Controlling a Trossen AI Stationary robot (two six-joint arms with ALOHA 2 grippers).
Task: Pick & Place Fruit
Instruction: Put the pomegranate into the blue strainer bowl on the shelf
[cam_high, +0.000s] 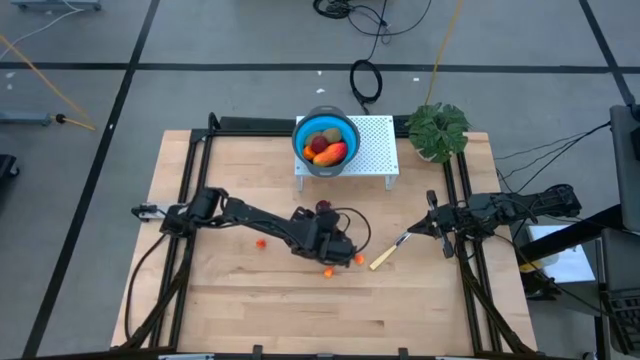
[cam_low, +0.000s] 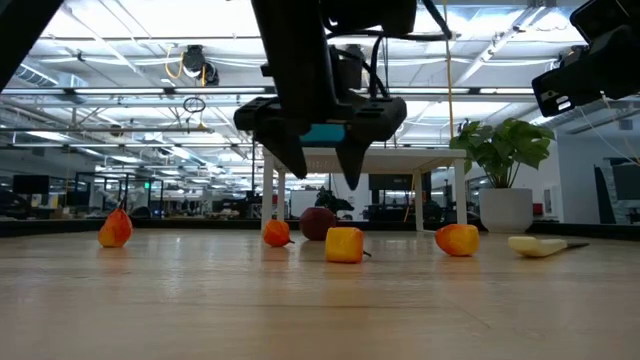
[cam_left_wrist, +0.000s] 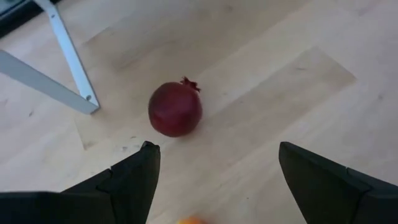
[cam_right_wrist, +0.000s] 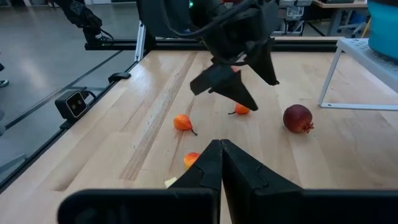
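- One dark red ball (cam_left_wrist: 175, 109) is lying on the table (cam_high: 250, 310) beside the white rack's leg (cam_left_wrist: 71, 59).
- Left gripper (cam_left_wrist: 214, 174) is hovering above it, fingers spread wide, holding nothing.
- Right gripper (cam_right_wrist: 221, 163) is waiting at the table's right edge, fingers pressed together.

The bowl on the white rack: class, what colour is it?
The bowl is blue; the high view shows it best.
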